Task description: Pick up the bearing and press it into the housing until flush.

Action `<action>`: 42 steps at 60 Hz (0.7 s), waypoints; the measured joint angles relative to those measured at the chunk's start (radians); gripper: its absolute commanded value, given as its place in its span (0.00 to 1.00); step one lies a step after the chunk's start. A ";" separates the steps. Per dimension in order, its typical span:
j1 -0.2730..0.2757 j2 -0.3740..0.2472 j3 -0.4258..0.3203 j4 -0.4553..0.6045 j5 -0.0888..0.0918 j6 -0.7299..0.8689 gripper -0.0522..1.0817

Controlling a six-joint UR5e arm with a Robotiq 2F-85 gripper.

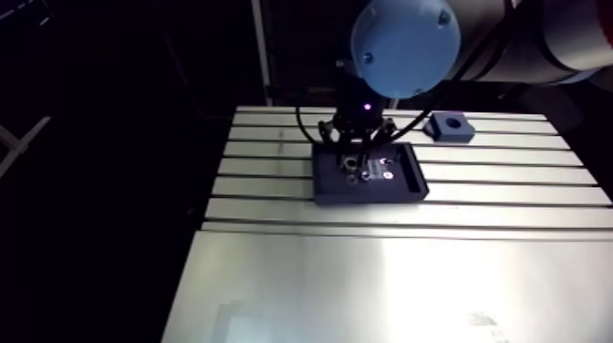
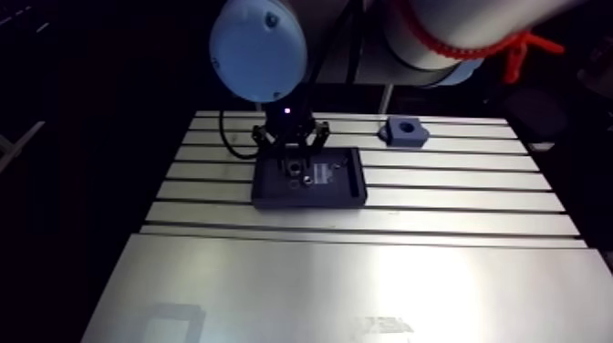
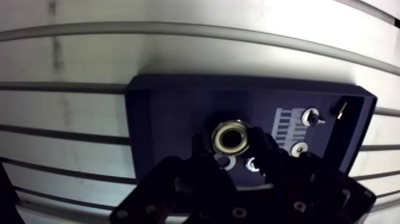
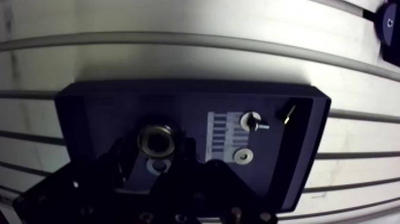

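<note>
Straddling the small shiny metal ring bearing in the dark blue tray, the hand stands narrowly parted; likely rigid, slick: grip its outer rim squarely

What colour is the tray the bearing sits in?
Dark blue; the tray shows best in the wrist view.

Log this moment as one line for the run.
stage: pick | gripper low over tray, around bearing | grip: unreadable | bearing: in tray | housing: apart on table, bore empty
</note>
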 measured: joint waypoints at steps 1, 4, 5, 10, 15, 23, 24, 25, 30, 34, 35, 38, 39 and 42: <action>0.000 -0.001 0.000 0.000 0.000 0.000 0.54; 0.002 -0.004 -0.001 0.001 0.000 0.000 0.54; 0.002 -0.005 -0.002 0.001 0.000 0.000 0.54; 0.005 -0.018 -0.008 0.009 -0.002 -0.003 0.54; 0.007 -0.034 -0.018 0.027 -0.003 -0.006 0.54; 0.005 -0.058 -0.046 0.078 -0.005 -0.011 0.54; 0.005 -0.060 -0.050 0.087 -0.005 -0.012 0.54; 0.003 -0.063 -0.058 0.100 -0.006 -0.013 0.54; -0.005 -0.071 -0.084 0.136 -0.007 -0.020 0.54; -0.018 -0.074 -0.105 0.159 -0.007 -0.032 0.54; -0.021 -0.074 -0.111 0.164 -0.007 -0.035 0.54; -0.034 -0.075 -0.126 0.177 -0.007 -0.046 0.54; -0.040 -0.075 -0.133 0.182 -0.007 -0.051 0.54; -0.052 -0.075 -0.146 0.192 -0.007 -0.060 0.54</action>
